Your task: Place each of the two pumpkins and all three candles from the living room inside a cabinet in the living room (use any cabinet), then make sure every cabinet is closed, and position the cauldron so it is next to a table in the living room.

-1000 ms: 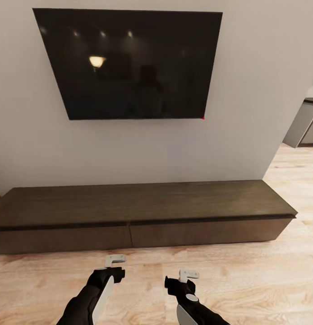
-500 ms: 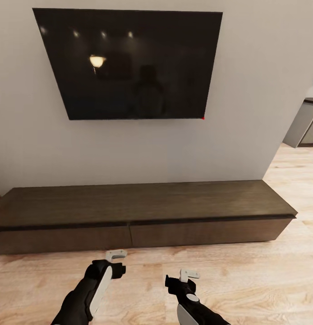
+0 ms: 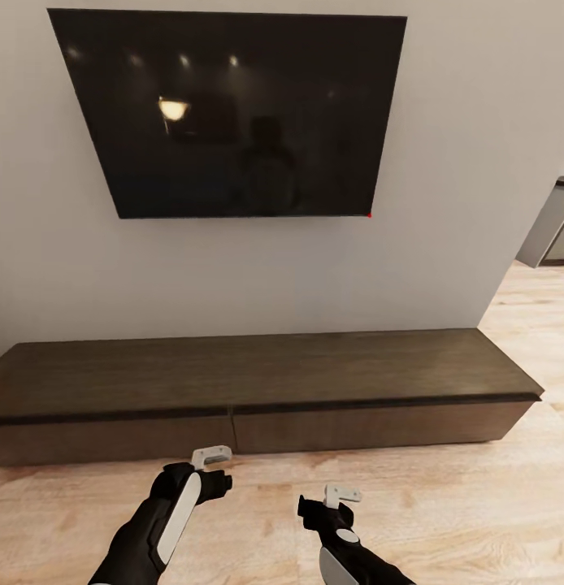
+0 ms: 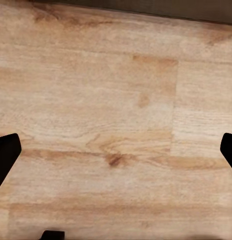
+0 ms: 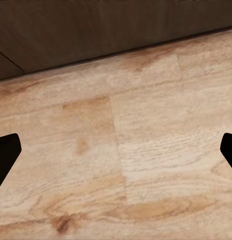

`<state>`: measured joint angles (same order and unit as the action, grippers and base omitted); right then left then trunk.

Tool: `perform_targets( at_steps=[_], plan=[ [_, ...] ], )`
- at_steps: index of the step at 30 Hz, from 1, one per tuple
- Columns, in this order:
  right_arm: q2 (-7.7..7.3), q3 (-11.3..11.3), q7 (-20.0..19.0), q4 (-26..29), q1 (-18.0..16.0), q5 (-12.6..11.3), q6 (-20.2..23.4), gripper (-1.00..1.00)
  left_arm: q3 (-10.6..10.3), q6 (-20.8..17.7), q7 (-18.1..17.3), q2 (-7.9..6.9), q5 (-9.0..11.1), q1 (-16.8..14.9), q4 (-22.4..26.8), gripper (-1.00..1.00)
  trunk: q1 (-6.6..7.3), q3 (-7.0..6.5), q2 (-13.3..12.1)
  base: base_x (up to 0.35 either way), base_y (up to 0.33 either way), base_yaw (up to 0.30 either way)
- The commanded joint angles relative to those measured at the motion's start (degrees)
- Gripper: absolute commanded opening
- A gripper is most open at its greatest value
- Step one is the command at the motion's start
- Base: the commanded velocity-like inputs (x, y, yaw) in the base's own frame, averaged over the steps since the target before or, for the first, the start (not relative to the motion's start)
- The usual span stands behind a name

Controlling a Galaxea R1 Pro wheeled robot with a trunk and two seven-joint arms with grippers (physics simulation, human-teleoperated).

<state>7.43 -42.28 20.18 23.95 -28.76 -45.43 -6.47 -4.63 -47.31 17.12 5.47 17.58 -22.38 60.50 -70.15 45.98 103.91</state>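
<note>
Both arms reach low over the wood floor (image 3: 477,504) before the closed cabinet (image 3: 258,382) (TV (image 3: 233,114) above), left gripper (image 4: 116,150) and right gripper (image 5: 116,150) spread, empty.

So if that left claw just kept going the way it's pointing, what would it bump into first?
Most likely the wooden floor. The left gripper points down at bare planks with its fingers wide apart, and the cabinet sits just beyond, so it probably would not reach that first.

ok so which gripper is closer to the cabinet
Left. The left gripper hangs just short of the cabinet front, near the seam between drawers; the right gripper sits farther back over the floor.
</note>
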Motion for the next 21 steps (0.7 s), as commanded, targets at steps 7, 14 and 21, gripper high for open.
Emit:
perform_targets(
  at_steps=[7, 14, 21],
  plan=[
    [0.02, -0.4, -0.5, 0.0, -0.1, -2.4, -0.6, 1.0, 0.1, -0.8, 0.5, -0.01, 0.7, 0.0, 0.7, 1.0, 0.01, 0.05, 0.0, 0.003, 0.0, 0.0],
    [-4.29, 0.4, -13.9, -0.6, -0.1, -14.3, -0.6, 1.0, 0.6, -6.4, 0.4, -0.14, 2.6, 0.2, 4.9, 1.0, 0.01, 0.05, 0.0, 0.0, 0.0, 0.0],
    [-10.64, 0.7, -32.6, -4.1, -0.1, -29.6, -0.3, 1.0, 1.3, -7.4, 0.4, -0.53, 3.6, 0.2, 6.7, 1.0, -1.09, 0.95, 2.0, 0.0, 0.0, 0.0]
  ],
)
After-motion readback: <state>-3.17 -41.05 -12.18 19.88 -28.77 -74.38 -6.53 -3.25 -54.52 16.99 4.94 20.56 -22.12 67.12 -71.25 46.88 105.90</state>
